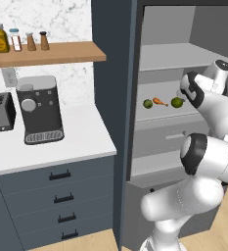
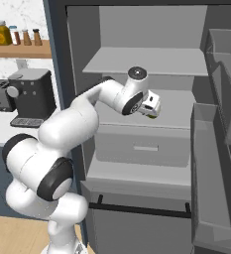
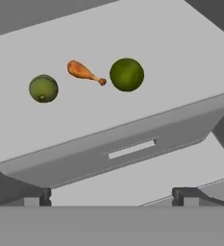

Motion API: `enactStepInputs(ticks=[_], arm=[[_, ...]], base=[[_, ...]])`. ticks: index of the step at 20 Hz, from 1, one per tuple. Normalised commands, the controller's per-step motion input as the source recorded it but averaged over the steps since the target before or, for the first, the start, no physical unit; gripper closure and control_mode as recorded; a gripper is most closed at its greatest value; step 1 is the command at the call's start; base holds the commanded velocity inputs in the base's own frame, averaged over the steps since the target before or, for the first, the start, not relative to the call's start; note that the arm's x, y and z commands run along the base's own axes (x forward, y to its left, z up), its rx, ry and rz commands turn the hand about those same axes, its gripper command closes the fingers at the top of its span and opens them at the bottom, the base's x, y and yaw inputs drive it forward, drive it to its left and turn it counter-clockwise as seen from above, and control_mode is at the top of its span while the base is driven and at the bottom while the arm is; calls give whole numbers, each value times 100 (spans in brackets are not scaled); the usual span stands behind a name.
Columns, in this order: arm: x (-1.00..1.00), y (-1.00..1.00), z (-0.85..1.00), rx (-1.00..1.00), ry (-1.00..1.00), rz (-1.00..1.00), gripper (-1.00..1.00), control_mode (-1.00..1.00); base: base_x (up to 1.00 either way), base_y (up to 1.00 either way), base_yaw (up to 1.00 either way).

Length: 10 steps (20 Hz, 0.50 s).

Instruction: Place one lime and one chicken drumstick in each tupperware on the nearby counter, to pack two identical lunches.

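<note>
1. Open fridge beside the white table (image 1: 81, 132); middle fridge shelf (image 3: 180, 53) carrying the food.
2. On that shelf: chicken drumstick (image 3: 84, 72) as landmark, one lime (image 3: 127, 74) just right of it, second lime (image 3: 43, 88) to its left, none touching.
3. End effector (image 3: 111, 194) hovering before the shelf, jaws spread wide, holding nothing.
4. Limes probably light, firm, round, prone to rolling: grip across the widest part.
5. Drumstick likely light and slick: grip the thick meaty end, not the thin bone.
</note>
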Motion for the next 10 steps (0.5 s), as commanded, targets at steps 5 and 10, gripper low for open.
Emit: enactStepInputs(ticks=[5, 10], arm=[[19, -1, -34, 0, -2, 9, -100, -100], [11, -14, -6, 0, -10, 8, -100, -100]], base=[[0, 0, 0], [0, 0, 0]])
